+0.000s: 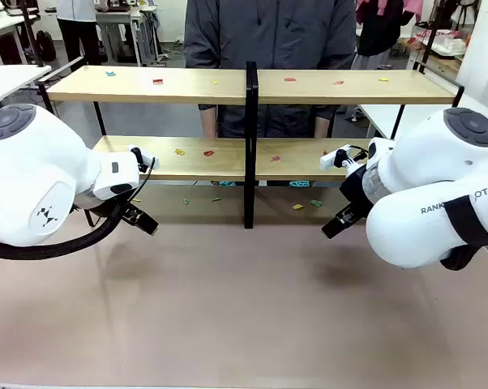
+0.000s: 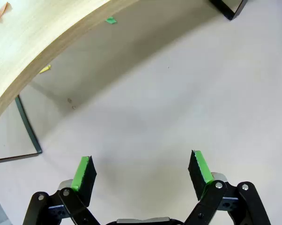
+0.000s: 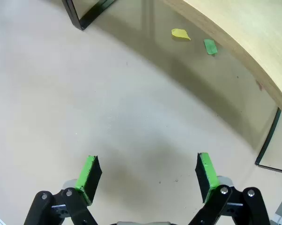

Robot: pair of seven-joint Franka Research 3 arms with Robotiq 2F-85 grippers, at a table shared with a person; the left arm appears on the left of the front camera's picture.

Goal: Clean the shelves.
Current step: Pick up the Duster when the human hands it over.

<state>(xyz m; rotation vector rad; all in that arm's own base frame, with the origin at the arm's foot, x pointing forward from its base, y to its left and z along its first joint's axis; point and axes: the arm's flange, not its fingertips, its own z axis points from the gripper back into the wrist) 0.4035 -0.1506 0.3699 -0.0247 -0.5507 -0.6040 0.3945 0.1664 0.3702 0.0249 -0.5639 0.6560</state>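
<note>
The shelves (image 1: pixel 252 85) are light-wood boards on thin black frames, two tiers, spanning nearly the whole table at its far side. Small coloured paper scraps (image 1: pixel 208 152) lie on both tiers and on the table under the lower board. My left gripper (image 1: pixel 139 219) hovers low in front of the left rack; in the left wrist view it (image 2: pixel 141 171) is open over bare tabletop, with the lower board's edge (image 2: pixel 42 47) above. My right gripper (image 1: pixel 340 220) hangs in front of the right rack, open (image 3: pixel 145 172), holding nothing.
A person in a dark jacket (image 1: pixel 268 36) stands behind the shelves at the middle. The black centre post (image 1: pixel 250 146) divides the two racks. A yellow scrap (image 3: pixel 180 33) and a green scrap (image 3: pixel 210 46) lie under the right rack. Wide bare tabletop (image 1: pixel 244 308) lies in front.
</note>
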